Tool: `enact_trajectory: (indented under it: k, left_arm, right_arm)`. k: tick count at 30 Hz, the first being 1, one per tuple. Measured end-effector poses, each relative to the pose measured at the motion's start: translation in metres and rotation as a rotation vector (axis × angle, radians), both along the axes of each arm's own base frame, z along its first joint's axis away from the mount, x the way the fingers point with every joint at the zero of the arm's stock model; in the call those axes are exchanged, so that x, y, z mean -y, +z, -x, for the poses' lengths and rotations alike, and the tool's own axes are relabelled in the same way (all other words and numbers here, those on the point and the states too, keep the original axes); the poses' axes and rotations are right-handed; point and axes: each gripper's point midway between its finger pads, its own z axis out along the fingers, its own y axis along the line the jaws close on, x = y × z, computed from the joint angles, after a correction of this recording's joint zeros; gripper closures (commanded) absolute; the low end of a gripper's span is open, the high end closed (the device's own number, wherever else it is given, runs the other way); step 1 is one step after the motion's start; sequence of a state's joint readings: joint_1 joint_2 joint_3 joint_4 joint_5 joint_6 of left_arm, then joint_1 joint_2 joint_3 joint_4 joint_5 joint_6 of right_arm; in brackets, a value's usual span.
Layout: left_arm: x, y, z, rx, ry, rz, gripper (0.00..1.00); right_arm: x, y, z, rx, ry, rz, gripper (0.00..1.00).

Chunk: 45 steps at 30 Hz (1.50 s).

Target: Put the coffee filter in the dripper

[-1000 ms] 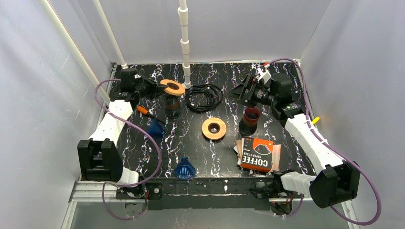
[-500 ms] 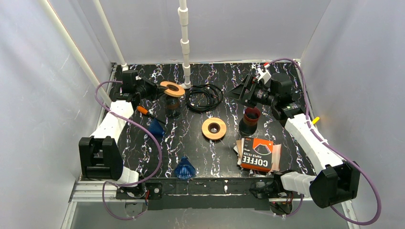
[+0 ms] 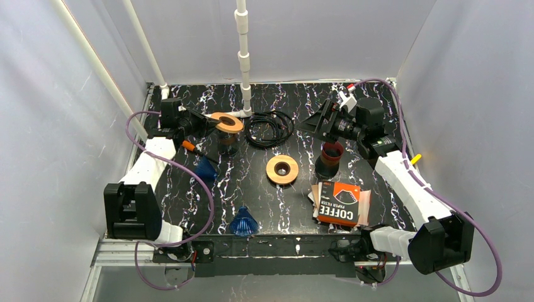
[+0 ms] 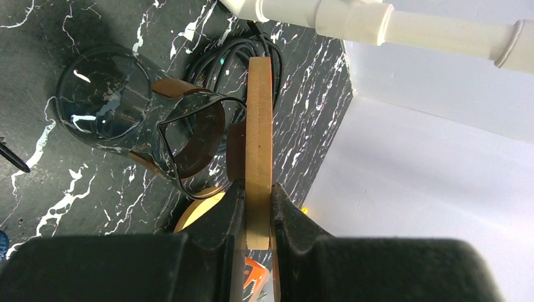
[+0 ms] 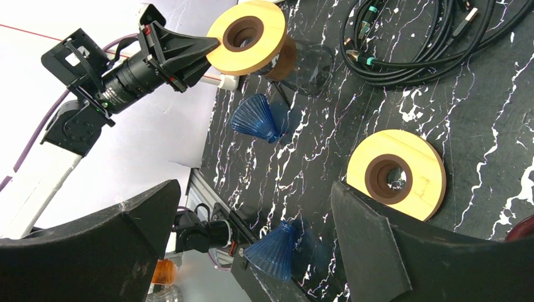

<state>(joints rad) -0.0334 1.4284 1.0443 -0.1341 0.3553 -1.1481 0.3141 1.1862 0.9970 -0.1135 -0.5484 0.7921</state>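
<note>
The left gripper [image 3: 204, 121] is clamping a wooden ring [image 3: 227, 121] by its rim, its fingers closed narrowly on the wood. In the left wrist view the ring is showing edge-on between the two black fingers. The ring is hovering flat above a glass vessel [image 3: 227, 142] that is standing at the table's [image 3: 264, 201] 11 o'clock. A coil of black cable [image 3: 269, 128] is lying just beside the vessel at its 3 o'clock.

The right gripper [image 3: 315, 121] is hanging with its jaws spread wide and gripping nothing. It is sitting at the 12 o'clock side of a dark red cup [image 3: 330, 153], above the table.

The filter pack [image 3: 340, 202] is lying flat at the table's 4 o'clock, at 6 o'clock from the cup. White capitals on its black and orange face are spelling "COFFEE PAPER FILTER". Brown paper filters [image 3: 313, 196] are peeking out from beneath its 9 o'clock edge.

A second wooden ring [image 3: 281, 169] is resting flat near the table's middle, at 9 o'clock from the cup. One blue ribbed cone [image 3: 205, 168] is sitting at 7 o'clock from the glass vessel, and another [image 3: 244, 222] is lying near the table's 6 o'clock edge. An orange-handled screwdriver [image 3: 187, 145] is lying at 11 o'clock from the nearer cone.
</note>
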Motion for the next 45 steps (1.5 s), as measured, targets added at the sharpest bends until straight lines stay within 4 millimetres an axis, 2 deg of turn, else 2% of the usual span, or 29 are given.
enact_trajectory:
  k: [2,10,18,25,32,45]
  left_arm:
    - [-0.001,0.000,0.000,0.002,-0.001,-0.002,0.92]
    - [-0.002,-0.003,0.005,0.000,-0.003,-0.006,0.77]
    - [-0.003,-0.014,0.015,-0.035,-0.009,-0.022,0.69]
    - [-0.005,-0.013,0.022,-0.044,-0.009,-0.029,0.61]
    - [-0.008,-0.015,0.028,-0.056,-0.009,-0.052,0.43]
    - [-0.017,-0.019,0.048,-0.095,-0.021,-0.119,0.37]
  right_arm:
    - [0.000,0.000,0.000,0.001,0.000,-0.002,0.02]
    - [0.000,0.000,0.000,-0.002,-0.002,-0.004,0.02]
    - [0.000,0.001,0.000,-0.001,-0.001,-0.004,0.02]
    - [0.000,0.001,0.000,0.000,-0.001,-0.004,0.02]
    - [0.000,0.001,0.000,0.000,-0.001,-0.004,0.02]
    - [0.000,0.001,0.000,0.000,-0.001,-0.004,0.02]
